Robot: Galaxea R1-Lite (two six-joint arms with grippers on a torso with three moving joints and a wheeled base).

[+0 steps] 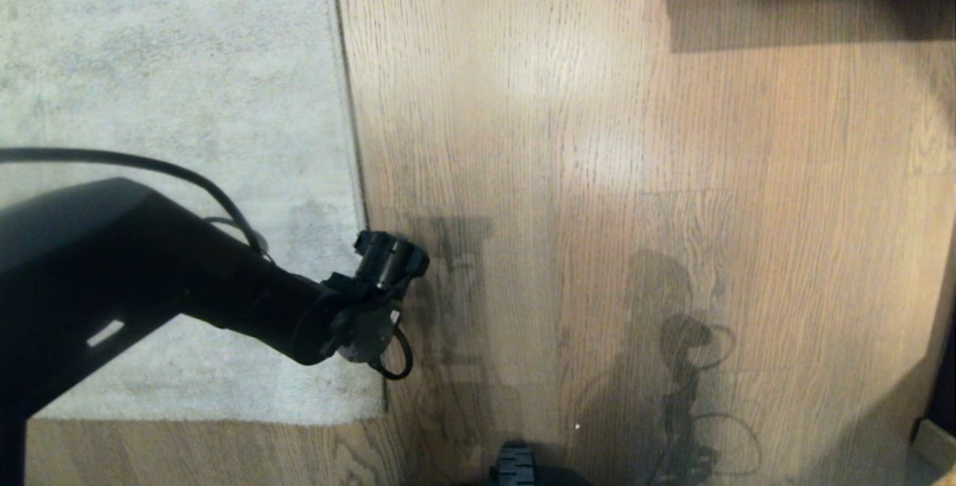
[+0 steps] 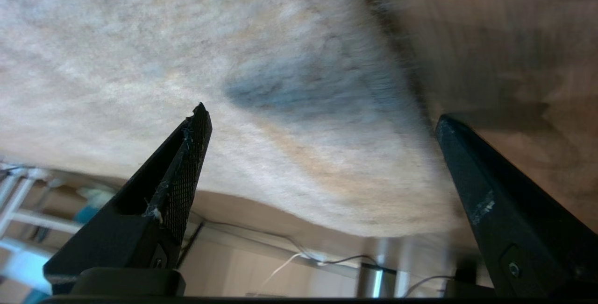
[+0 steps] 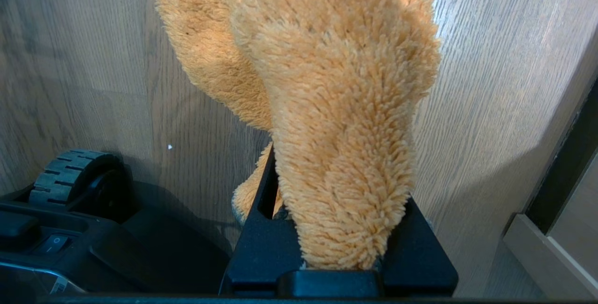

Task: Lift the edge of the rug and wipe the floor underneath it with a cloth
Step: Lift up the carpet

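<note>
The pale grey-beige rug [image 1: 172,83] lies flat on the left, and the rug edge [image 1: 357,157] runs straight away from me beside the brown plank floor [image 1: 635,135]. My left arm [image 1: 224,284] reaches over the rug's near right corner. My left gripper [image 2: 321,112] is open wide and straddles the rug edge [image 2: 402,94], one finger [image 2: 187,164] over the pile and the other over the floor, holding nothing. My right gripper [image 3: 336,210] is shut on the fluffy mustard-tan cloth [image 3: 345,108], which hangs over the floor [image 3: 490,84] and hides its fingertips.
My base's wheel [image 3: 74,173] sits just beside the right gripper and shows at the bottom of the head view [image 1: 515,463]. A pale furniture corner [image 1: 933,441] stands at the lower right. Cables and a metal leg [image 2: 383,271] lie beyond the rug's near end.
</note>
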